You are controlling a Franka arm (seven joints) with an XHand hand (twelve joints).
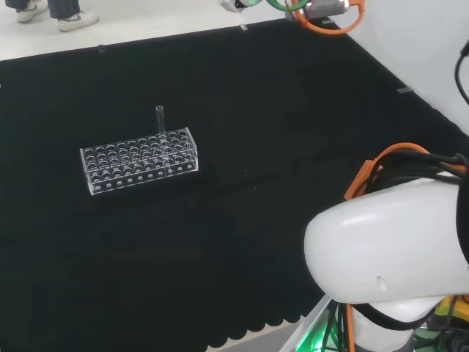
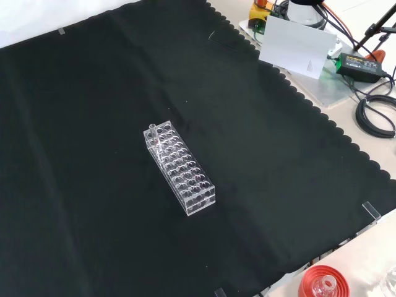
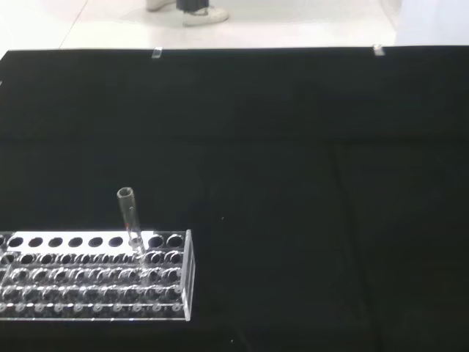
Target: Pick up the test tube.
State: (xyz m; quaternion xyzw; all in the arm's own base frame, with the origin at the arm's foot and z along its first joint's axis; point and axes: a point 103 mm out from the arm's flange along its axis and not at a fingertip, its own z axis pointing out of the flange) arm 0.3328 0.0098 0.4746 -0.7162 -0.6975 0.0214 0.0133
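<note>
Approach step, by my reading: nothing is grasped yet. The test tube [image 1: 160, 119] stands upright in a clear rack [image 1: 139, 160], in a hole of the back row near one end, its open mouth well above the rack top. No other tube can be made out in the rack. From the wrist camera the tube [image 3: 130, 218] sits ahead of the palm and well apart from it, off to one side of its line (no finger or thumb is visible, so whether the hand is wide or closed I cannot tell).

Next move, as I judge it: carry the hand over the rack, come down beside the exposed upper part of the tube, close fingers and thumb around it, then lift straight up so it clears its hole without tipping the light rack.

Surface: black cloth [image 2: 93, 93] covering the table, scalloped edge in the front view. Beyond that edge, cables [image 2: 374, 114] and a red ribbed ring [image 2: 323, 283]. Pale floor behind.
</note>
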